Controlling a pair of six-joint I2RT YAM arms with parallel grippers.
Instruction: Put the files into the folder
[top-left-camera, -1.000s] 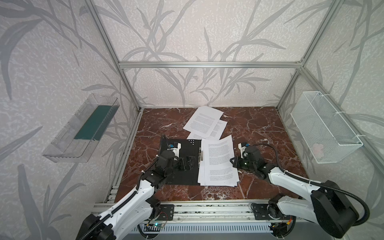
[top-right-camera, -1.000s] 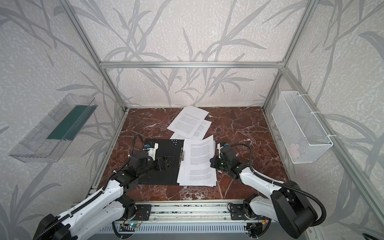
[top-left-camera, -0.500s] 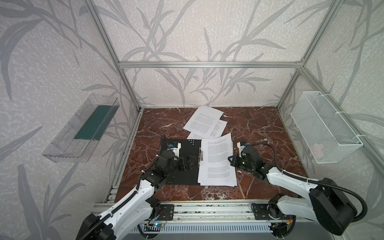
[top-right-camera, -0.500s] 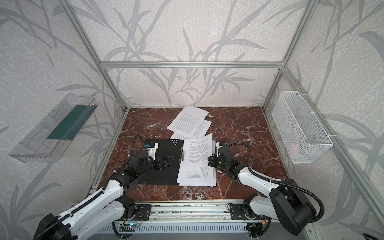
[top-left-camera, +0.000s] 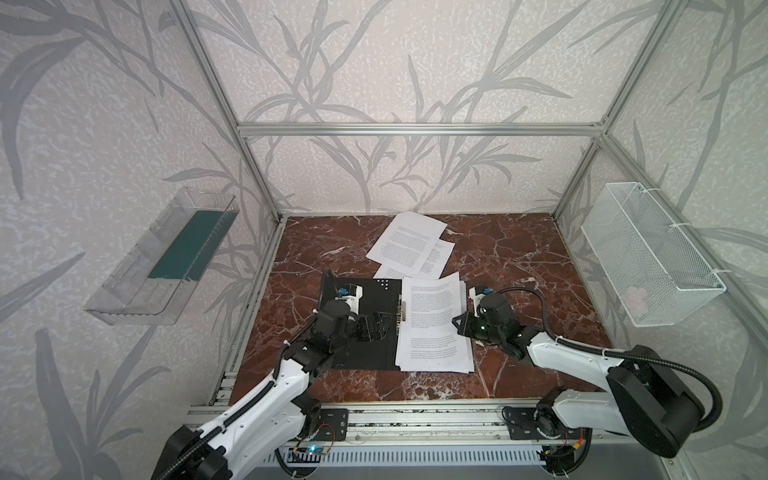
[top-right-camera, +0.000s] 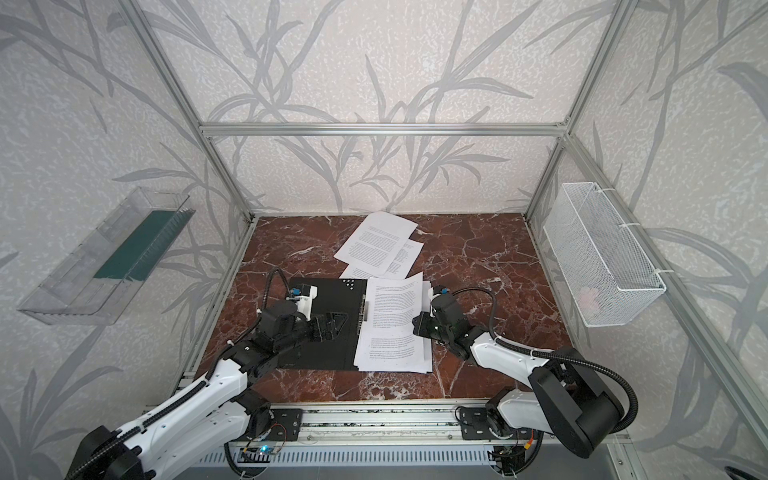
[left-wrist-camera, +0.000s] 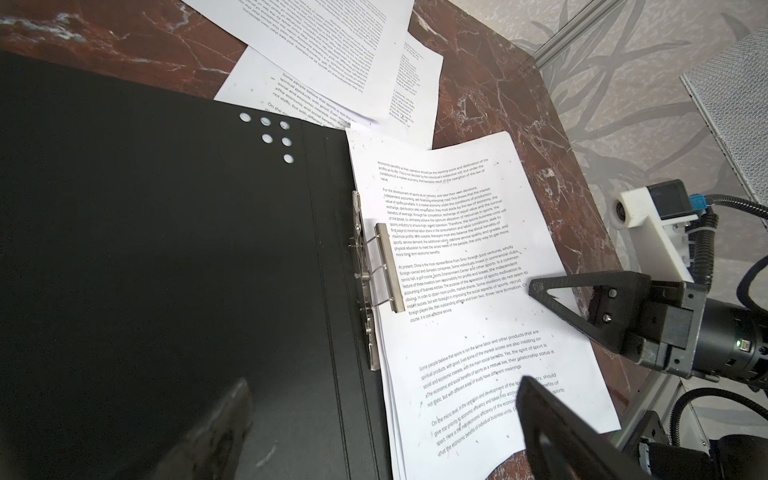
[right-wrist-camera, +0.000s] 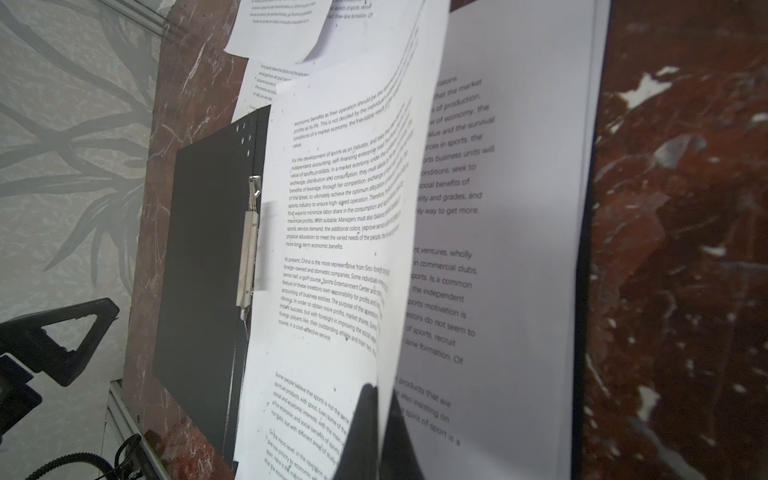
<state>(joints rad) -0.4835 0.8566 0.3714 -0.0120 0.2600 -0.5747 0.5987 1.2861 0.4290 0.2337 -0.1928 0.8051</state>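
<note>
**Right pincer (top-left-camera: 457, 326) pinches the top sheet (top-left-camera: 432, 303)**

We see the folder (top-left-camera: 370, 353) lying open, black inside up, on the marble surface (top-left-camera: 519, 266). A stack of files (top-left-camera: 436, 359) rests on its right half, just beside the metal clip (left-wrist-camera: 384, 268). Our right pincer is closed on the top sheet's right edge, and that edge bows up off the stack. Our left pincer (top-left-camera: 380, 326) hangs spread wide over the folder's left half, holding nothing. More loose sheets (top-left-camera: 409, 243) lie behind the folder, reaching its far edge.
</note>
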